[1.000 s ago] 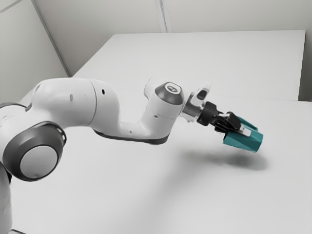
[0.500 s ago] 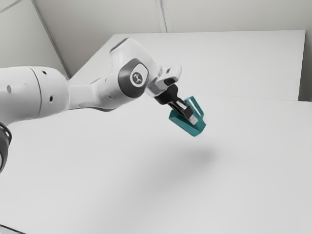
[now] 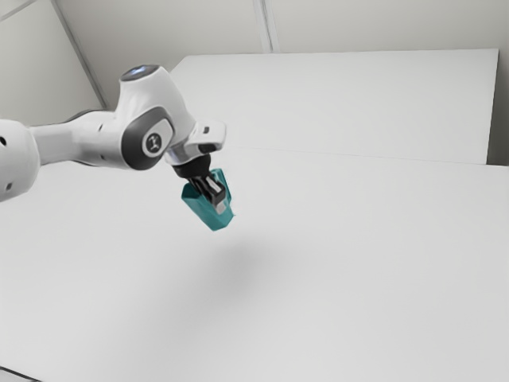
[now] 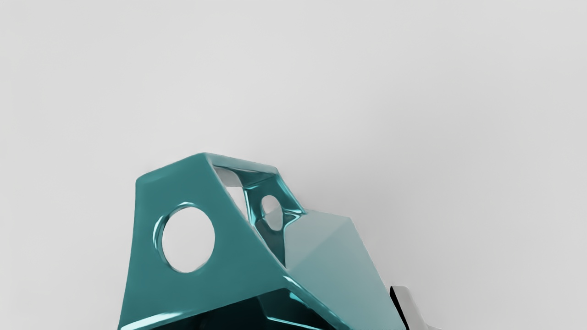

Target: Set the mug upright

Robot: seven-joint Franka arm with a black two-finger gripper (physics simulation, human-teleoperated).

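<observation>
My gripper (image 3: 215, 200) points downward and toward the exterior view's right, shut on the teal mug (image 3: 203, 209), which is held tilted above the table. The mug's angular body lies around the fingertips, with one finger over its near side. In the wrist view the mug (image 4: 247, 247) shows its handle with round holes, and part of its dark opening at the bottom edge. One fingertip (image 4: 406, 305) rests against the mug's side there; the other is hidden behind the mug.
The white table (image 3: 342, 270) spreads beneath the mug, with a soft shadow on it below the hand. Behind it stands a white panel or second surface (image 3: 342, 103), and pale walls border the scene.
My arm has drawn back toward the exterior view's left, carrying the mug with it. The hand has turned from nearly level to pointing more steeply down, and the mug has tilted along with it.
</observation>
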